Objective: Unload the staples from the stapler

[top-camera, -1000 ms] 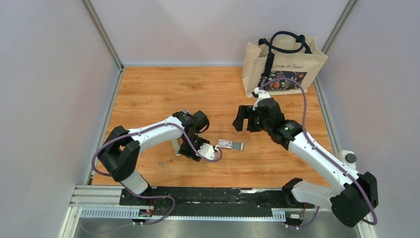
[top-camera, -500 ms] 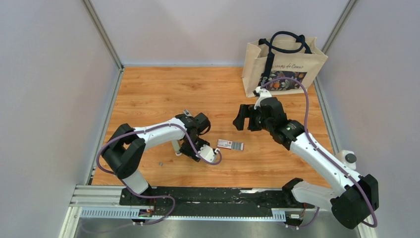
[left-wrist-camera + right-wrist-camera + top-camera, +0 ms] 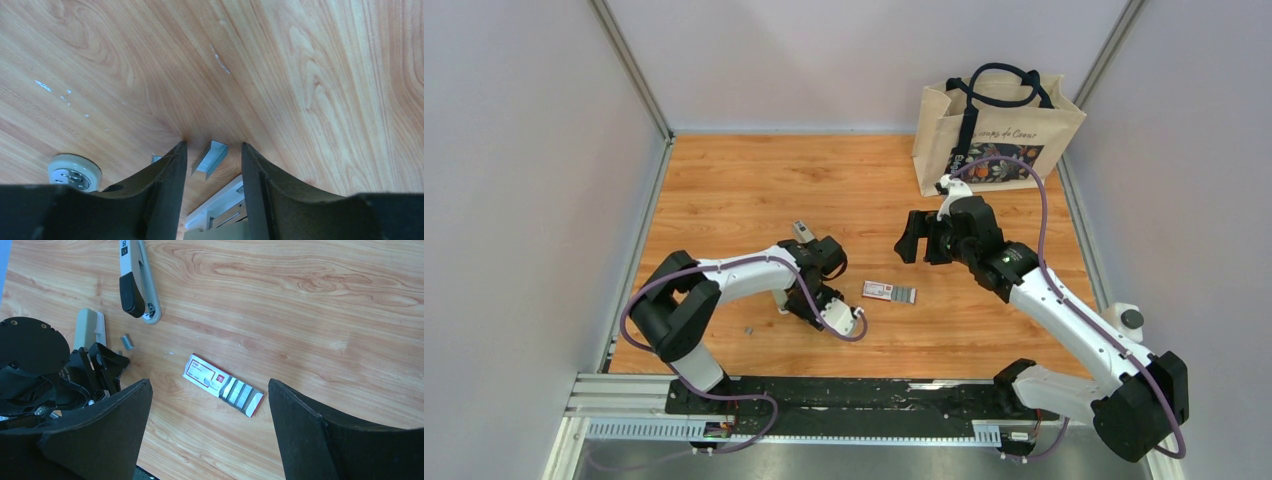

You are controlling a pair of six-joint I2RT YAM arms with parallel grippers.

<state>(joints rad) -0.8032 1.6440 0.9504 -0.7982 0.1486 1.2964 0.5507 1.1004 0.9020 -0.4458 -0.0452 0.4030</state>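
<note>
2 pincers apart: left pincer (image 3: 213, 146) straddles the staples (image 3: 210, 159) lying on the surface (image 3: 300, 75) near the stapler (image 3: 137, 285), seemingly lined up to pinch them, while right pincer (image 3: 209, 390) hangs wide over the red-and-white box (image 3: 200, 372), farther from the stapler.

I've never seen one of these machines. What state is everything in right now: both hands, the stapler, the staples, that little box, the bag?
left hand: open, fingers either side of the staple strip, not pinching it.
right hand: open, empty, above the table.
stapler: lying on the table, untouched.
staple strip: loose on the table.
red-and-white box: tray slid partway out, staples showing.
tote bag: upright.
</note>
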